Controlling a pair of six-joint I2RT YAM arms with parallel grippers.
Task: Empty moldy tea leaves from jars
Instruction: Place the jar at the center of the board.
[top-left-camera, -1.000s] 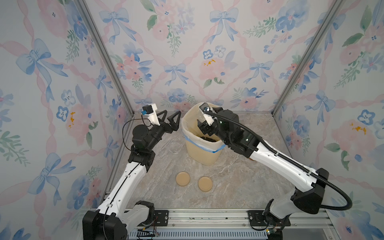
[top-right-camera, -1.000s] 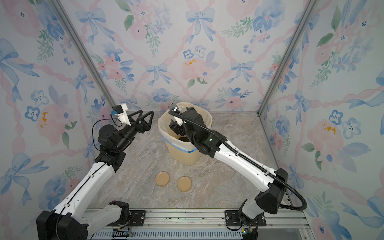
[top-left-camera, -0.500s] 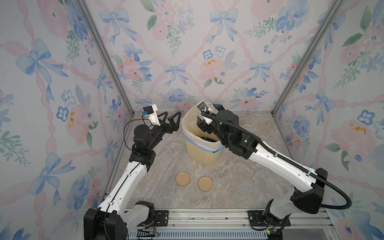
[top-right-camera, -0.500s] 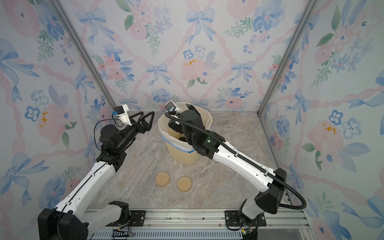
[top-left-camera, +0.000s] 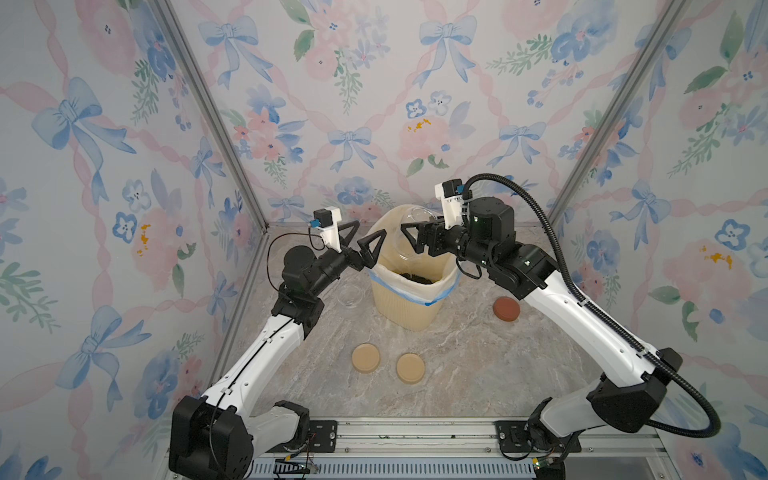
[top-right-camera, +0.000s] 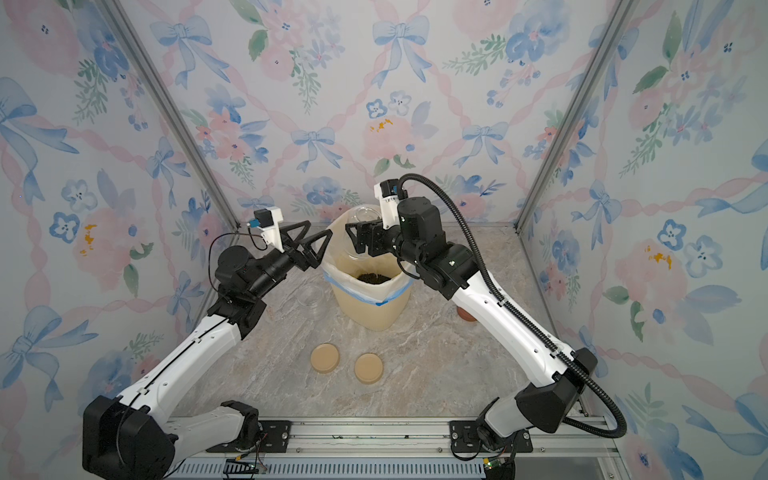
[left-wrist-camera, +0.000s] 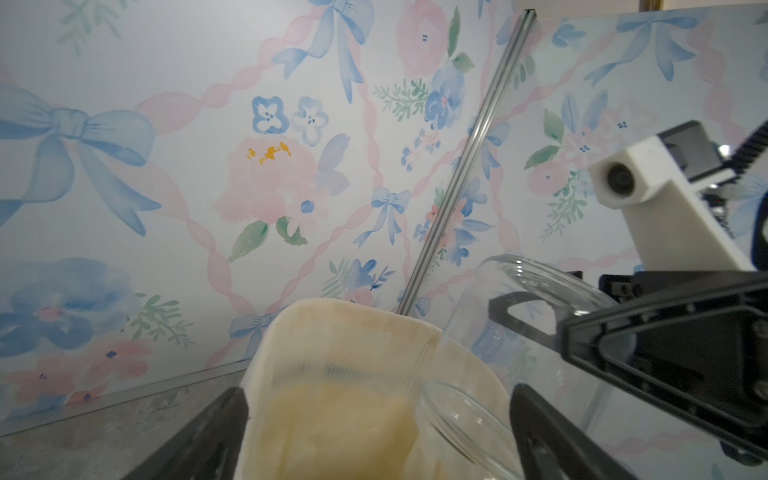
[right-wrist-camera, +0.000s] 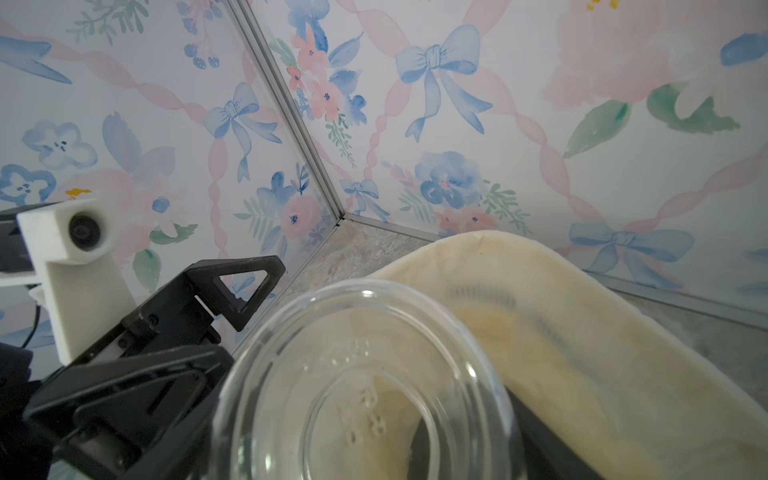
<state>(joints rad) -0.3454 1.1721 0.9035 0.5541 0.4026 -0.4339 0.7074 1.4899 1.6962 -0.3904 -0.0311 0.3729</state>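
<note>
**Glass jar tipped over the bin: it must not slip**

The right gripper (top-left-camera: 409, 240) is squeezing a small clear round glass jar (top-left-camera: 417, 218) and holds it in the air over the tall cream ribbed bin with a white liner (top-left-camera: 409, 307). The jar is tipped, with its open mouth pointing down into the bin. Seen through its bottom in the right wrist view, it looks clean inside. The dark, crumbly moldy tea leaves (top-left-camera: 415, 277) lie in a small heap deep in the bin. The left gripper (top-left-camera: 370, 230) has its jaws wide apart and holds nothing. It hangs just beside the bin's rim, near the jar.

A second clear glass jar (top-left-camera: 351, 295) stands on the grey marble table (top-left-camera: 478, 365) just beside the bin, and it looks empty too. Two flat round tan lids (top-left-camera: 365, 358) and one flat round reddish-brown lid (top-left-camera: 506, 308) lie on the table. I cannot see a third jar.

What could go wrong?
- Glass is smooth, so the jar could slide out and drop into the bin if the squeeze gets weak.
- The two grippers are close, so a swing across could bump the jar.
- Pulling the jar away too low could catch the liner and tip the bin, spilling the leaves.
- Setting it down too near the other jar could knock glass on glass.
</note>
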